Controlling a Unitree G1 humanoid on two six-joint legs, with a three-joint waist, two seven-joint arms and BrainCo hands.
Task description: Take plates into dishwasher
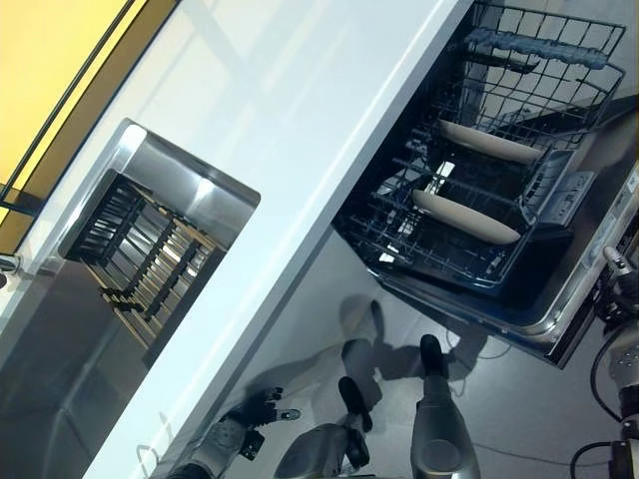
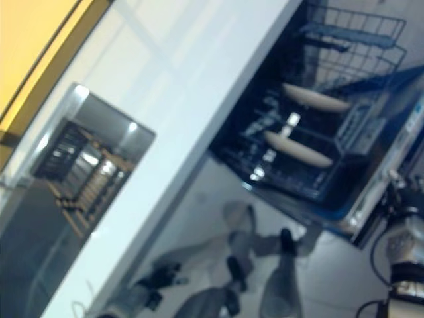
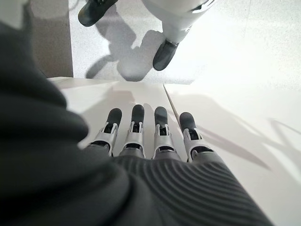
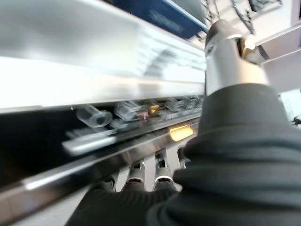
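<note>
Two pale plates [image 1: 487, 142] [image 1: 467, 217] stand on edge in the dark wire lower rack [image 1: 439, 261], which is pulled out of the open dishwasher over its lowered door [image 1: 554, 334]. My right hand [image 1: 621, 284] is at the door's outer edge. In the right wrist view this hand [image 4: 230, 56] lies with straight fingers [image 4: 162, 173] against the steel rim of the door [image 4: 94, 160] and holds nothing. My left hand [image 1: 255, 409] hangs low beside the counter's front edge, its fingers [image 3: 160, 134] straight and empty.
A long white counter [image 1: 300, 110] runs across the view, with a steel sink [image 1: 215, 195] holding a dark slatted drainer [image 1: 150, 261]. The dishwasher's lower wire rack [image 1: 544, 50] extends beyond the plates. Grey floor [image 1: 519, 419] lies before the dishwasher.
</note>
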